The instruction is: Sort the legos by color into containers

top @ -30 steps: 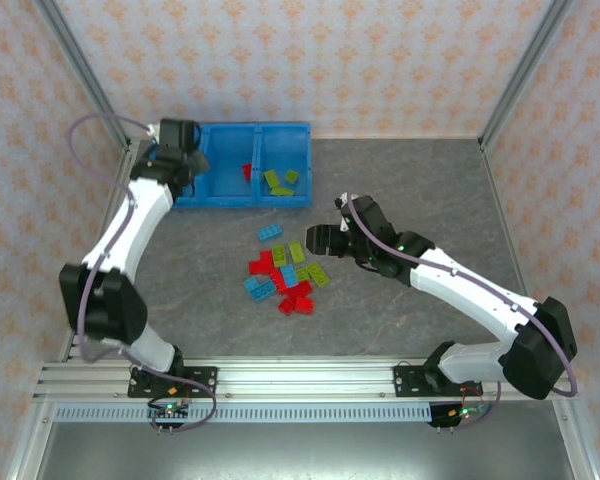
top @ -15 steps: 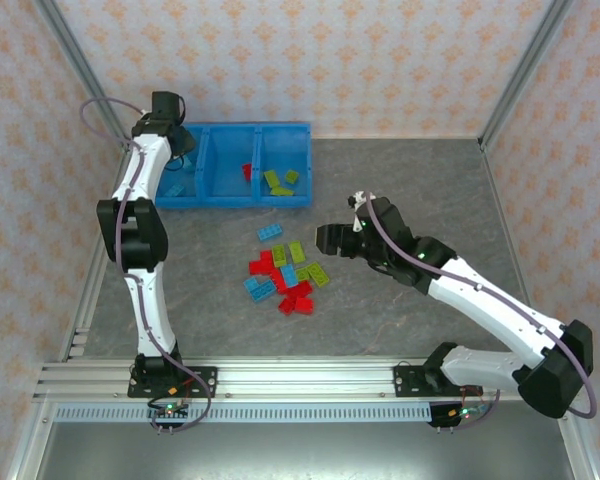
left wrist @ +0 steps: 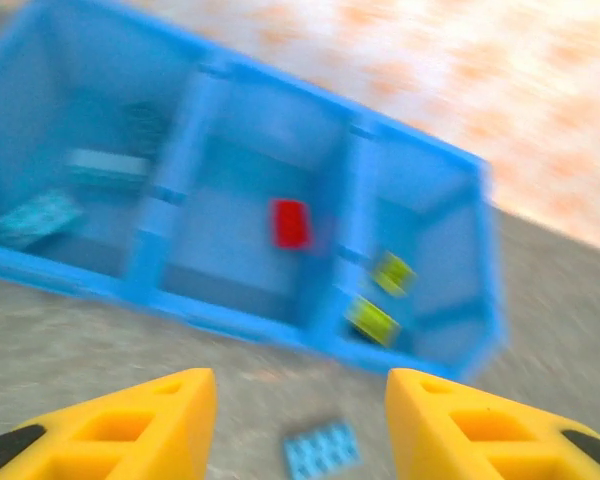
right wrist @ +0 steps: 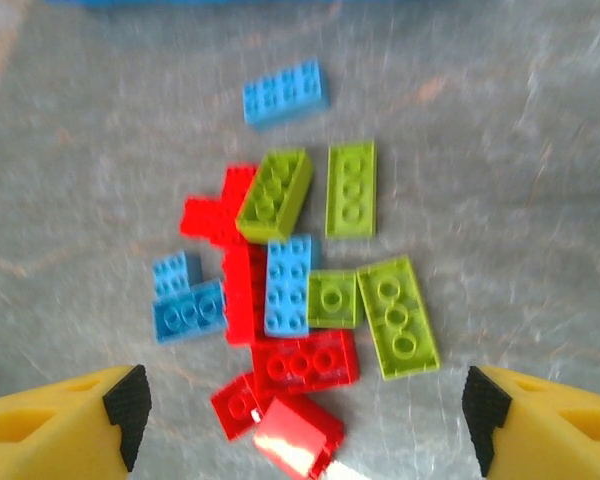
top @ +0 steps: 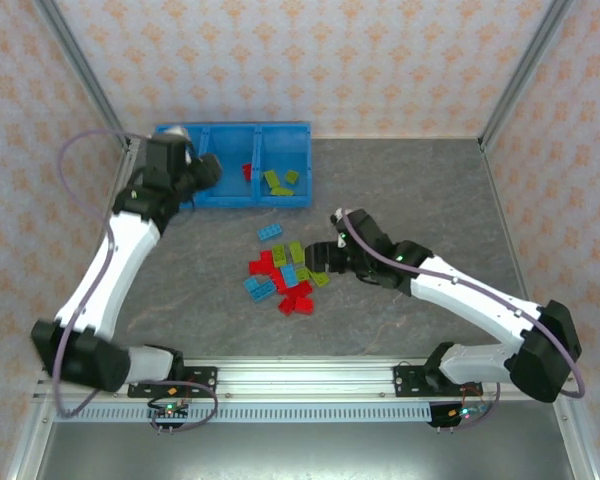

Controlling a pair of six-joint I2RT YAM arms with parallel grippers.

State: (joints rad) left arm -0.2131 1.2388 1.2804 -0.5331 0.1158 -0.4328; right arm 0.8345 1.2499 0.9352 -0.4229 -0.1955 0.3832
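Note:
The blue tray of containers [top: 285, 127] stands at the back left. In the left wrist view its left compartment [left wrist: 40, 120] holds light blue legos [left wrist: 105, 165], the middle one a red lego [left wrist: 290, 222], the right one green legos [left wrist: 372, 320]. My left gripper [top: 208, 168] hovers at the tray's front, open [left wrist: 298, 400] and empty, near a lone blue lego [left wrist: 320, 450]. A loose pile of red, blue and green legos [top: 285, 275] lies mid-table. My right gripper [top: 318, 256] hangs over the pile's right side, open wide [right wrist: 302, 420], with red legos [right wrist: 305, 360] between its fingers' line.
One blue lego [top: 271, 232] lies apart between the pile and the tray. Metal frame posts [top: 75, 60] and patterned walls close in the grey table. The arms' base rail [top: 300, 378] runs along the near edge.
My left arm has moved up and a little to the right over the tray, and its jaws have opened. My right gripper has slid slightly toward the near edge and opened a little wider.

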